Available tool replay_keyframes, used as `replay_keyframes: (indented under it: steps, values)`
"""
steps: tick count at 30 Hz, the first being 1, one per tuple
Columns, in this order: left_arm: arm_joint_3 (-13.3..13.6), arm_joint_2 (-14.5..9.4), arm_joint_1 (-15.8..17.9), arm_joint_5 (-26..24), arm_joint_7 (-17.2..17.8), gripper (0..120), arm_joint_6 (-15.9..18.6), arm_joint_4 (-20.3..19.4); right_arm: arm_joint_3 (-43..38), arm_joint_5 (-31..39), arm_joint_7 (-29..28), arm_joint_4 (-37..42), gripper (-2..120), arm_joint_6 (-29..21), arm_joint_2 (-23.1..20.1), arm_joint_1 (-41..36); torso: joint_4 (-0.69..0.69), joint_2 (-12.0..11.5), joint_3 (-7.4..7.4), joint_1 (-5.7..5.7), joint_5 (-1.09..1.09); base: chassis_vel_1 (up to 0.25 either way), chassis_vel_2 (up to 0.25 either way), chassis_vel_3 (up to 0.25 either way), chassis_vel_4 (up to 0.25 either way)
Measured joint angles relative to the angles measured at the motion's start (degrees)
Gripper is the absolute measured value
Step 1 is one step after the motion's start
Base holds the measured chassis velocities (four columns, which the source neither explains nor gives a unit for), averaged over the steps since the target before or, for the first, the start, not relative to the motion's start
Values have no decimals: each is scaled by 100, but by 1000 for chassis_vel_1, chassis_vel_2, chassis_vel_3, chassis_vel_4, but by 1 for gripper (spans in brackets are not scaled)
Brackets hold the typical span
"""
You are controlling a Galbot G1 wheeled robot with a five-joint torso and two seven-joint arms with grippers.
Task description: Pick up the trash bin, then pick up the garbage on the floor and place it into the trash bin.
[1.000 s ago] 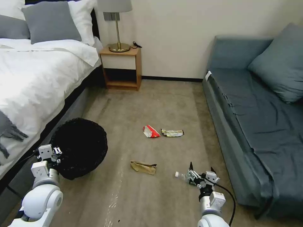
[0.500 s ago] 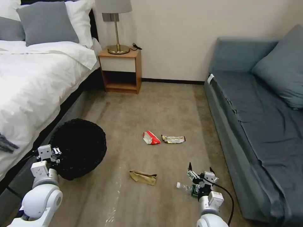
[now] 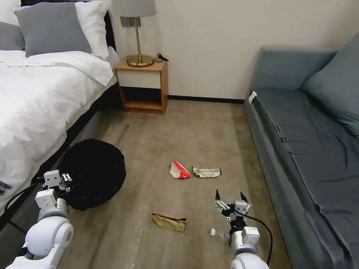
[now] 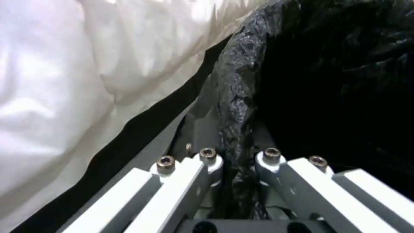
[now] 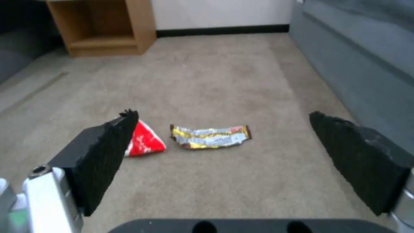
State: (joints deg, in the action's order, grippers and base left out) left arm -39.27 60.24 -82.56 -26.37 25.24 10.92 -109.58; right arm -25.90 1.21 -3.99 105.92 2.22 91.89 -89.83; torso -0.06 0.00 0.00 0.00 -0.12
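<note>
The trash bin (image 3: 95, 172), wrapped in crinkly black plastic, is at the left beside the bed. My left gripper (image 3: 60, 178) is shut on its near rim. The left wrist view shows the bag-covered rim (image 4: 235, 129) pinched by the left gripper (image 4: 238, 156). My right gripper (image 3: 230, 198) is open and empty, above the floor just beyond the clear bottle (image 3: 217, 234), which my wrist partly hides. A crumpled brown paper bag (image 3: 169, 221) lies left of the bottle. Farther off lie the red-and-white packet (image 3: 178, 170) (image 5: 144, 140) and the foil wrapper (image 3: 206, 172) (image 5: 210, 137), ahead of the right gripper (image 5: 223, 114).
A white bed (image 3: 37, 93) runs along the left. A wooden nightstand (image 3: 144, 86) with a lamp stands at the back wall. A blue-grey sofa (image 3: 310, 149) lines the right. Open carpet lies between them.
The camera has moved: the floor and its litter sit lower in the picture. My open right gripper, level with the bottle before, now stands beyond it. The bin has stayed in my left gripper.
</note>
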Motion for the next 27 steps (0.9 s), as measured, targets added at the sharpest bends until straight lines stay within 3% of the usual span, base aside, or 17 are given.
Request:
replay_keyframes:
  steps: [2,5,7,10,27]
  values:
    - [-28,-26,-18,-7,-12,3,-29,1,135,-16,36,-89,100,-73,-122,96,4,0,0,0,16,0,0,0,0]
    - [-73,-63,-40,-20,-21,3,-72,-3,490,-105,107,-197,100,-105,-379,163,12,0,0,0,18,0,0,0,0]
    - [-107,-79,-46,-28,-37,3,-83,-11,632,-189,154,-333,100,-110,-552,169,7,0,1,0,39,0,0,0,0]
    - [-115,-74,-42,-28,-37,3,-89,-27,695,-195,179,-411,100,-111,-742,250,6,0,1,0,21,0,0,0,0]
    - [-1,10,-10,177,-122,3,-80,-160,997,457,389,-647,100,-216,-1611,984,6,0,1,0,13,0,0,0,0]
